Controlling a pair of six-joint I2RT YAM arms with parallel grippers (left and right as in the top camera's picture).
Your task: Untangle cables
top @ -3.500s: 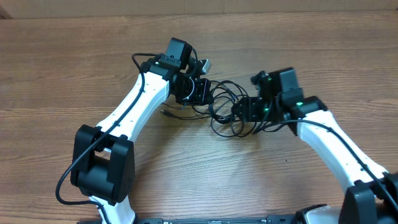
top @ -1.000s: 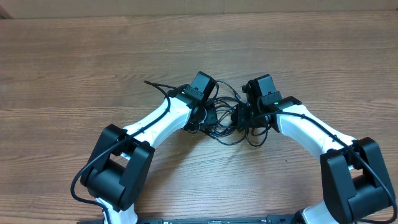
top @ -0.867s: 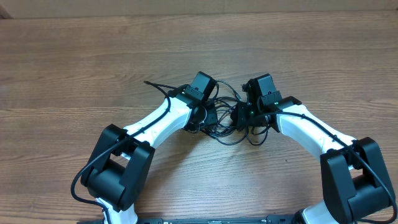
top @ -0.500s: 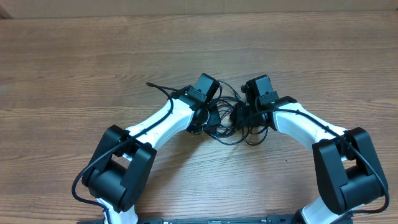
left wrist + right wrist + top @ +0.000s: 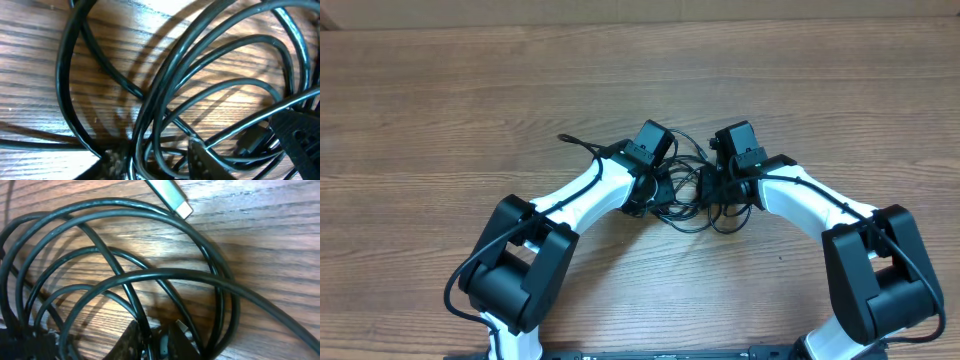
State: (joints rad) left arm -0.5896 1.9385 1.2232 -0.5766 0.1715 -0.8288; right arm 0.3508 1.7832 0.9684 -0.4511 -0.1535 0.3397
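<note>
Near the table's (image 5: 440, 120) middle the cables (image 5: 682, 208) lie heaped in one tangle. My right gripper (image 5: 156, 339) looks pinched on one strand. My left gripper (image 5: 155, 158) straddles several, and I cannot tell whether it grips. I should draw them apart slowly and low, watching for loops tightening.

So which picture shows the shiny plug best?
The right wrist view: the plug is close and sharp, above the cables. Overhead it is too small to find; the left wrist view shows cables, not it.

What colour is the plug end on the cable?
The plug end is silvery grey, seen best in the right wrist view.
</note>
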